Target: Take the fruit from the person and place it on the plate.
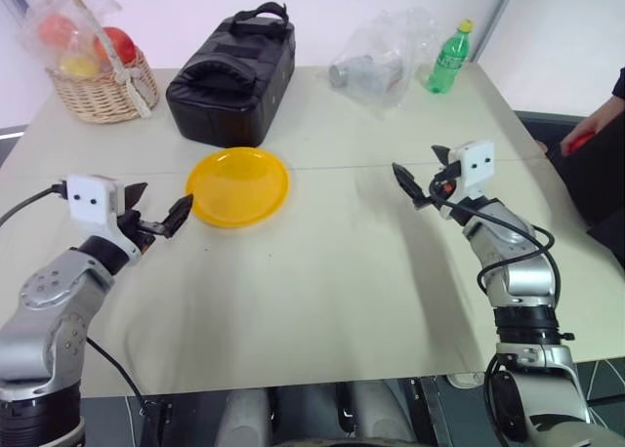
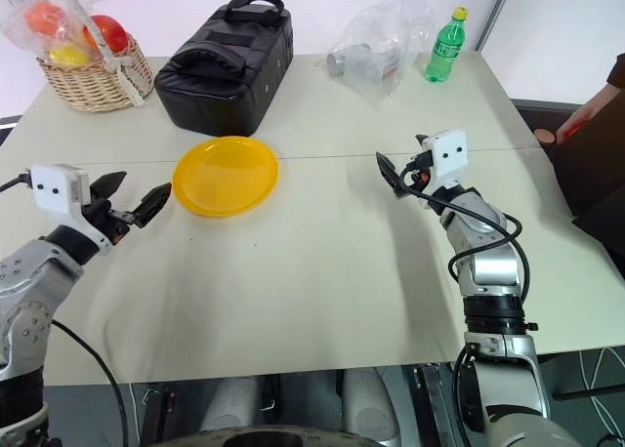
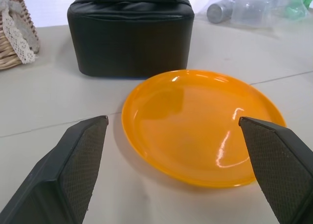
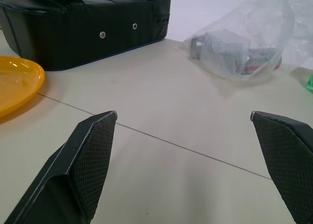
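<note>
The yellow-orange plate lies empty on the table, left of centre. My left gripper hovers just to its left, pointing at it, open with nothing between its fingers. My right gripper is held above the table's right half, also open and empty. At the far right edge the person's hand reaches toward the table corner. It is closed over a red patch of the fruit, most of which is hidden. The fruit is well to the right of my right gripper.
A black zipped bag stands just behind the plate. A wicker basket of bagged fruit sits at the back left. A clear plastic bag with a can and a green bottle are at the back right.
</note>
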